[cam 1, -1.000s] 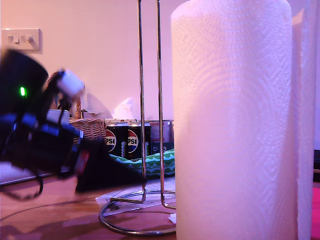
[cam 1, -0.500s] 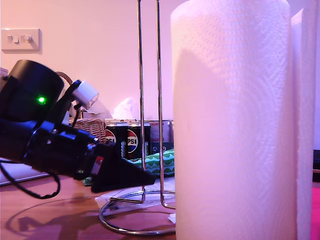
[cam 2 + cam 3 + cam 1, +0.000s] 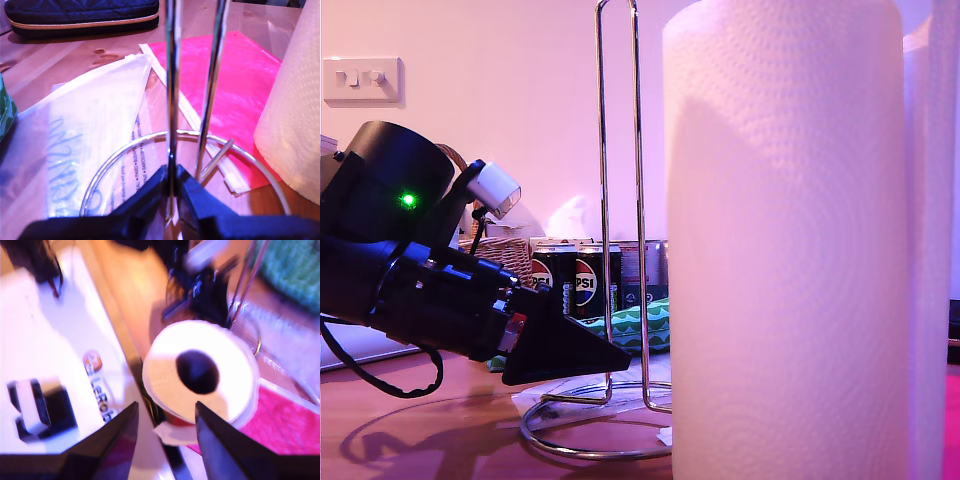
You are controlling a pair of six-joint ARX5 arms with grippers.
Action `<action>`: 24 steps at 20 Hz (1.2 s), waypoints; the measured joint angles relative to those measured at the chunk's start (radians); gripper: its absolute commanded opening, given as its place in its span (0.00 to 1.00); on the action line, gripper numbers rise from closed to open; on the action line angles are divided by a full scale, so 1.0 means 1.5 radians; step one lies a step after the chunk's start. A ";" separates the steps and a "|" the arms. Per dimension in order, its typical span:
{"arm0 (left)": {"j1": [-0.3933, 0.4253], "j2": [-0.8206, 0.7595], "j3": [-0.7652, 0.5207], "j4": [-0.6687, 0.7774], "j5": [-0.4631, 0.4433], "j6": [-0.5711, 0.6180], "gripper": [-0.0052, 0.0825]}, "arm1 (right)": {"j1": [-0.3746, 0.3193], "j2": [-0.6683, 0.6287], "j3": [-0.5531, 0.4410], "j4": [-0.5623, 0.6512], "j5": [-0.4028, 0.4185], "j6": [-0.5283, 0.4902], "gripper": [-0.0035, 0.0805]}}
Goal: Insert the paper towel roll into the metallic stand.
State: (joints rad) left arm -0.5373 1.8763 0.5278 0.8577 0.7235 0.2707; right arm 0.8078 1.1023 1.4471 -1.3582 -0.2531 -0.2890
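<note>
The paper towel roll (image 3: 785, 250) stands upright, close to the camera on the exterior view's right, and also shows as paper towel roll (image 3: 295, 120). Behind it rises the metallic stand (image 3: 601, 150), a chrome ring base with a tall narrow loop. My first gripper (image 3: 620, 355) reaches in from the exterior view's left. In its wrist view my first gripper (image 3: 172, 187) is shut on one upright wire of the metallic stand (image 3: 173, 75), low near the ring. My second gripper (image 3: 165, 440) hangs open above the roll (image 3: 165, 375), looking down at its core hole; this view is blurred.
Pepsi cans (image 3: 570, 280), a wicker basket (image 3: 505, 255) and a green patterned cloth (image 3: 640, 325) sit behind the stand. A pink sheet (image 3: 235, 75), a clear plastic bag (image 3: 95, 125) and a dark pouch (image 3: 80, 15) lie on the wooden table around the ring.
The first arm has swung in from the exterior view's left and its tip has reached the stand's upright. The stand has shifted slightly; its loop top now shows.
</note>
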 measured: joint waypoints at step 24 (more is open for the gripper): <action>0.000 0.000 0.001 -0.008 -0.009 0.001 0.03 | 0.139 0.192 0.000 -0.003 0.159 -0.058 0.52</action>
State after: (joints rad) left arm -0.5373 1.8763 0.5293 0.8455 0.7094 0.2722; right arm 1.0161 1.3907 1.4475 -1.3628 -0.0147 -0.3763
